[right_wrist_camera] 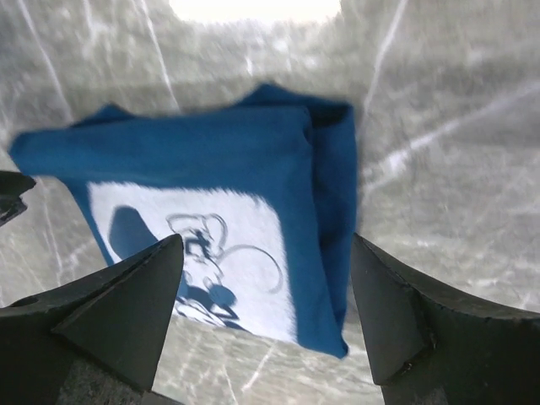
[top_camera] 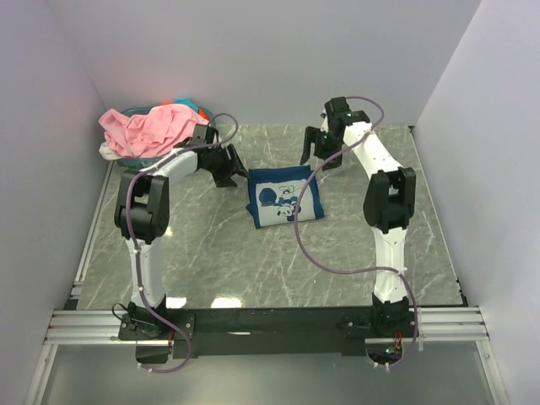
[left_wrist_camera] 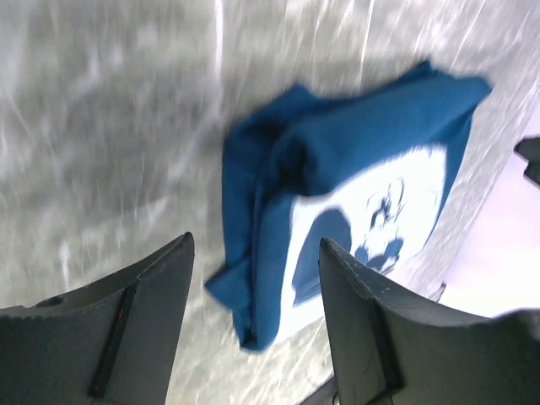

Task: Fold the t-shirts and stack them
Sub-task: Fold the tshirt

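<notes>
1. The grey marble-look table top (top_camera: 211, 253) carries everything, with plain pale walls on three sides.
2. The two white-and-black robot arms sit bolted at the near edge. The left arm (top_camera: 143, 211) reaches toward the far-left corner and the right arm (top_camera: 388, 202) bends in from the right toward the far edge.
3. There's a heap of crumpled light pink t-shirt cloth (top_camera: 143, 126) in the far-left corner. It's piled in the teal plastic basket (top_camera: 196, 106), which barely shows behind it. A bit of white cloth (top_camera: 107, 152) pokes out underneath on the left side.
4. The dark navy blue t-shirt with the white print (top_camera: 283, 198) lies folded into a compact rectangle, print side up. It's flat on the table, about mid-width and closer to the far edge than the near one. Its left edge looks a little bunched in the left wrist view.
5. The left gripper (left_wrist_camera: 256, 245) hangs just off the navy shirt's far-left corner. Its jaws are apart with nothing between them.
6. The right gripper (right_wrist_camera: 266, 240) is over the far side, just past the shirt's far-right corner. Its jaws are spread wide and hold nothing, and the shirt lies on the table below them.
</notes>
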You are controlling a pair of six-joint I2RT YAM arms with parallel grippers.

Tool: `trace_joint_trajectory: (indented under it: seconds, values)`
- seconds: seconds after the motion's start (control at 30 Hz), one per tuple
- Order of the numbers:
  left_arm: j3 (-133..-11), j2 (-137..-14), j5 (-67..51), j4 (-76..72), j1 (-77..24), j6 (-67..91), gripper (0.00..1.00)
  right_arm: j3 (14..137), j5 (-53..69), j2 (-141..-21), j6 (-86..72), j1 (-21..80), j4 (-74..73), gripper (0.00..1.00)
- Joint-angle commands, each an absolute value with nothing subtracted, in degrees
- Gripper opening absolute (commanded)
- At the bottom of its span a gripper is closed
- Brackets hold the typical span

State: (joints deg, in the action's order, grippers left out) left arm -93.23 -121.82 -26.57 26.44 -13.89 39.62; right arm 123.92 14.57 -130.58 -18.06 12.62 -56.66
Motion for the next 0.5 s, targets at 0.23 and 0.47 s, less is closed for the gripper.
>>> trace_joint_trajectory:
  seconds: [0.23,0.47]
  values:
    - [-79.29,-111.53,-31.72,15.66,-18.28,39.54,0.66,104.16,25.22,-116.38,-14.07,7.39,-45.62,0.85]
    - [-78.75,-113.29,-29.19,17.04,-19.69,39.9,0.65,95.9,31.2,-114.87,-12.39,6.33,-42.19,0.83]
